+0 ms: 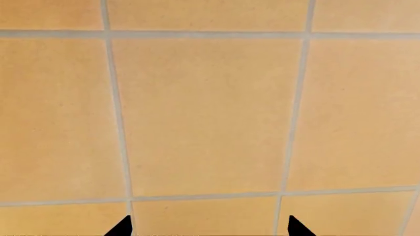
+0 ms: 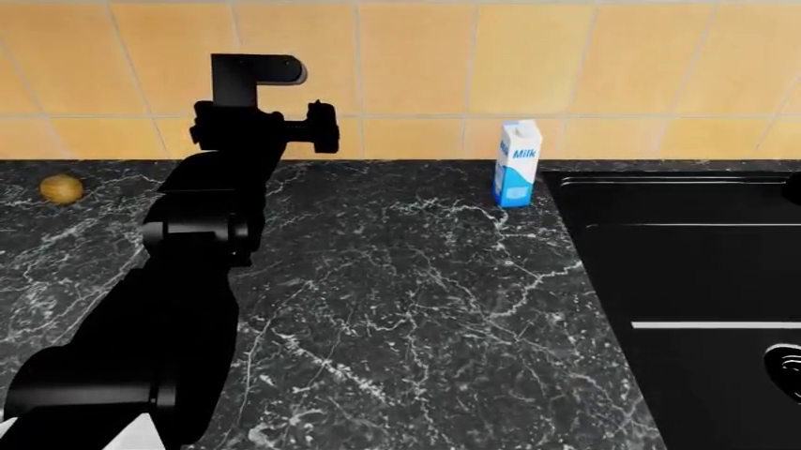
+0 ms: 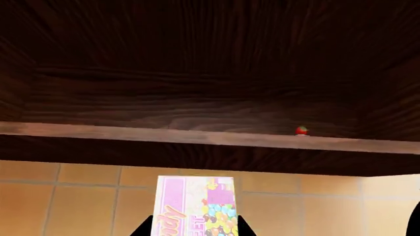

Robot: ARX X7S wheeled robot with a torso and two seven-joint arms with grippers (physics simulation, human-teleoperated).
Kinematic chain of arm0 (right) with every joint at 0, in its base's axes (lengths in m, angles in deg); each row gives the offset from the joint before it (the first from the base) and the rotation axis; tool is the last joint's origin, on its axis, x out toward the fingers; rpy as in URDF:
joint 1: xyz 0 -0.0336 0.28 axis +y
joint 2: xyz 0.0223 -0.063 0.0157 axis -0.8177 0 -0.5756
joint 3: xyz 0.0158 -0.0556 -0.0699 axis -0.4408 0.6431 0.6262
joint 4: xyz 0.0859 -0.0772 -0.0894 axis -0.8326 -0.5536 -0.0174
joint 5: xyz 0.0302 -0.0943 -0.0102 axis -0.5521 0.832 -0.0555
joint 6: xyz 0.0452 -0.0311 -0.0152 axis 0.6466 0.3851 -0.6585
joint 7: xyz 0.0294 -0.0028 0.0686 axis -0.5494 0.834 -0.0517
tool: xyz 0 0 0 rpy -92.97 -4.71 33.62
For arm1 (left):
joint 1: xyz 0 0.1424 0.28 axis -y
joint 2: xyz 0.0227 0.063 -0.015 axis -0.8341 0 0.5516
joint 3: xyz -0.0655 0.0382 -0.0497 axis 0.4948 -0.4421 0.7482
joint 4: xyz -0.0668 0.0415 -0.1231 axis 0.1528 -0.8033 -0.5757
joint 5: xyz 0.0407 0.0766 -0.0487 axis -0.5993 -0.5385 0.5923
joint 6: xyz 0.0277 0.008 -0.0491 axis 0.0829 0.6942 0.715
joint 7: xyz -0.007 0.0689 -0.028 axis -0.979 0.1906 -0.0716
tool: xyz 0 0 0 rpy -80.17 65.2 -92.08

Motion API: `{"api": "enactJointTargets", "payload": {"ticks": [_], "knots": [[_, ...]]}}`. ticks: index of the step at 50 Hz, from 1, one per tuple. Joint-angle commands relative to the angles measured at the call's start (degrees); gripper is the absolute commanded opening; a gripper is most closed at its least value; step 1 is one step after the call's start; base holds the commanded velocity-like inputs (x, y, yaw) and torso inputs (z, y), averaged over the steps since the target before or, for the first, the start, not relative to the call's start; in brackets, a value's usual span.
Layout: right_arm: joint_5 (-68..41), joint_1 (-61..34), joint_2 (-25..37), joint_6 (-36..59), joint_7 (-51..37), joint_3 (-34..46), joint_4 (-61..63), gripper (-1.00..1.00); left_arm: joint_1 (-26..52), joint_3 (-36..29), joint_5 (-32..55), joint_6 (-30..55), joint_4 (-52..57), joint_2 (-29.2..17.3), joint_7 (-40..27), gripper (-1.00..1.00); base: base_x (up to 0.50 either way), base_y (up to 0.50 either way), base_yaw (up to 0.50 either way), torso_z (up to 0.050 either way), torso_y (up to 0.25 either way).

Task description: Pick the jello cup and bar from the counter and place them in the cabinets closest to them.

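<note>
My right gripper is shut on the bar, a pink packet with speckled print, and holds it upright below a dark wooden cabinet. A tiny red thing, perhaps the jello cup, stands on the cabinet's shelf edge; it is too small to tell. My left gripper is open and empty, facing the orange tiled wall. In the head view my left arm is raised over the back of the black marble counter. The right gripper does not show in the head view.
A blue-and-white milk carton stands at the back of the counter beside the black sink. A small brown round thing lies at the far left by the wall.
</note>
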Motion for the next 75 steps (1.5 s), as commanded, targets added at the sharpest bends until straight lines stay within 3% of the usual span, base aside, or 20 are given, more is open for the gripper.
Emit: {"api": "enactJointTargets", "payload": {"ticks": [1, 5, 7, 17, 26, 40, 50, 57, 64, 75], "knots": [[-2.8, -26.2, 6.4, -12.3, -1.0, 18.6, 0.8, -1.0, 0.0, -0.4, 0.0, 0.3, 0.0, 0.0, -0.8, 1.0, 0.0, 0.0, 0.0, 0.0, 0.0], [-1.4, -41.1, 6.6, -18.6, -1.0, 34.9, 0.8, -1.0, 0.0, -0.5, 0.0, 0.4, 0.0, 0.0, -1.0, 1.0, 0.0, 0.0, 0.0, 0.0, 0.0], [-0.9, -41.5, 6.4, -18.5, -1.0, 35.2, 0.8, -1.0, 0.0, -0.5, 0.0, 0.4, 0.0, 0.0, -1.0, 1.0, 0.0, 0.0, 0.0, 0.0, 0.0], [-2.5, -41.5, -2.2, -7.1, -1.0, 27.2, -10.8, -1.0, 0.1, -1.3, -0.1, 1.6, 0.0, 0.1, -1.9, 1.0, 0.0, 0.0, 0.0, 0.0, 0.0], [-1.3, -41.5, -15.2, 5.9, -1.0, 25.1, -28.2, -1.0, 0.1, -1.2, 0.1, 2.1, 0.0, 0.0, -1.4, 1.0, 0.0, 0.0, 0.0, 0.0, 0.0], [-4.5, -41.4, -30.0, 23.8, -0.8, 23.1, -55.2, -1.0, 0.1, -0.3, 0.2, 2.5, 0.0, 0.0, -1.2, 1.0, 0.0, 0.0, 0.0, 0.0, 0.0], [3.7, -41.4, -37.8, 35.7, 1.4, 14.7, -72.5, -1.0, 0.1, -0.6, 0.0, 2.6, 0.0, 0.0, -1.4, 1.0, 0.0, 0.0, 0.0, 0.0, 0.0], [15.5, -39.9, -40.2, 37.9, 9.7, 12.4, -80.5, -1.0, 0.1, -0.7, 0.0, 2.6, 0.0, 0.0, -1.5, 1.0, 0.0, 0.0, 0.0, 0.0, 0.0], [12.7, -32.0, -40.4, 38.8, 9.2, 14.5, -84.7, -1.0, 0.1, -0.5, 0.2, 2.6, 0.0, 0.0, -1.6, 1.0, 0.0, 0.0, 0.0, 0.0, 0.0], [9.4, -29.1, -39.6, 39.7, 4.8, 17.2, -86.7, -1.0, 0.0, -0.9, 0.0, 2.4, 0.0, 0.0, -1.6, 1.0, 0.0, 0.0, 0.0, 0.0, 0.0]]}}
